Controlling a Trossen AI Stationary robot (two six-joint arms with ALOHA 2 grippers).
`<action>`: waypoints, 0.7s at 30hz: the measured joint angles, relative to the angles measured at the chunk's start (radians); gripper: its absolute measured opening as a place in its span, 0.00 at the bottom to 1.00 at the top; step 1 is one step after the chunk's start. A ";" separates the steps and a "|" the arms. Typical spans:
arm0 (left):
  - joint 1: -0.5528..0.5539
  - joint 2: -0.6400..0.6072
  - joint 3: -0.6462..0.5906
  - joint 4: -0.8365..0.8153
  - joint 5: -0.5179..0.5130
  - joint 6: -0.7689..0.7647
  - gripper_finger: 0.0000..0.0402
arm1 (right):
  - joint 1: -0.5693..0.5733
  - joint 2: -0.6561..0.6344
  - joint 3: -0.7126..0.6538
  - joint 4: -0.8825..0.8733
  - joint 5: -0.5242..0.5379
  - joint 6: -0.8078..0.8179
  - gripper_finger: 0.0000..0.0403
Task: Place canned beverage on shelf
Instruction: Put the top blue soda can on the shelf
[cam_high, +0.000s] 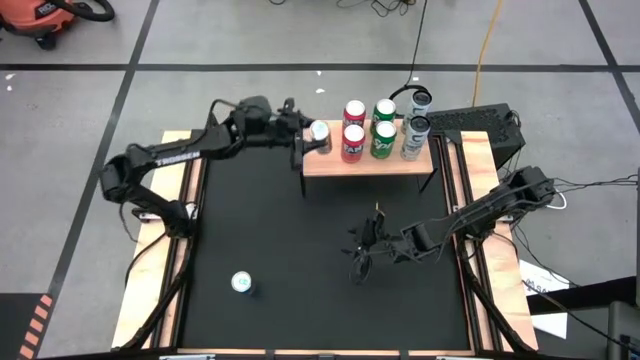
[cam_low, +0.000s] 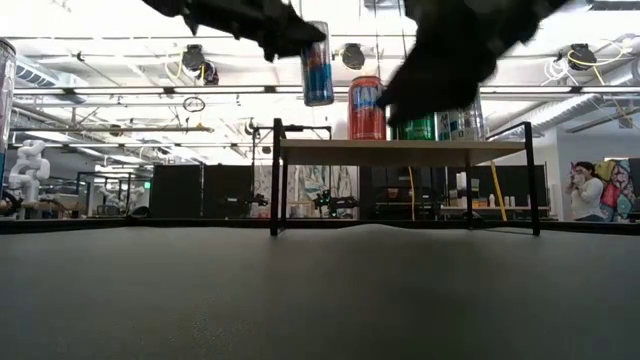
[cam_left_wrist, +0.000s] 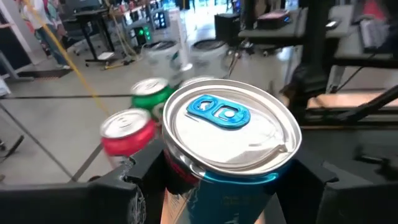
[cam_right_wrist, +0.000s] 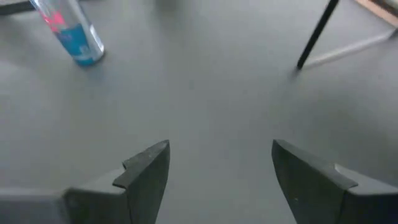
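The tall blue-and-red aluminium beverage can with a silver lid and blue tab (cam_left_wrist: 230, 124) is standing upright, long axis vertical, pinched in the left claw (cam_high: 312, 137) and hanging above the left end of the small wood-topped, black-legged shelf (cam_high: 330, 163), clear of the plank and beside the red cans (cam_high: 352, 130) already standing there. The coming move is looking like a straight descent. The right claw (cam_high: 362, 252) is waiting spread and empty, low over the black worktop (cam_high: 300, 260), well apart.

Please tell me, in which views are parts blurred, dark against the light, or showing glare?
Low view: both arms are dark silhouettes against bright ceiling lights, and the right arm is blurred. Left wrist view: the held can has glare on its lid, while the red can and green can behind are soft. Right wrist view: the whole picture is soft, including the lone can.
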 joint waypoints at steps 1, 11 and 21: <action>0.021 0.022 0.015 -0.002 0.011 0.011 0.56 | 0.003 0.002 -0.028 0.030 -0.001 0.018 0.66; 0.179 0.218 0.136 -0.005 0.094 0.011 0.56 | 0.004 0.008 -0.179 0.206 0.000 0.098 0.66; 0.215 0.264 0.142 -0.037 0.123 0.008 0.56 | 0.004 0.008 -0.180 0.211 0.004 0.085 0.66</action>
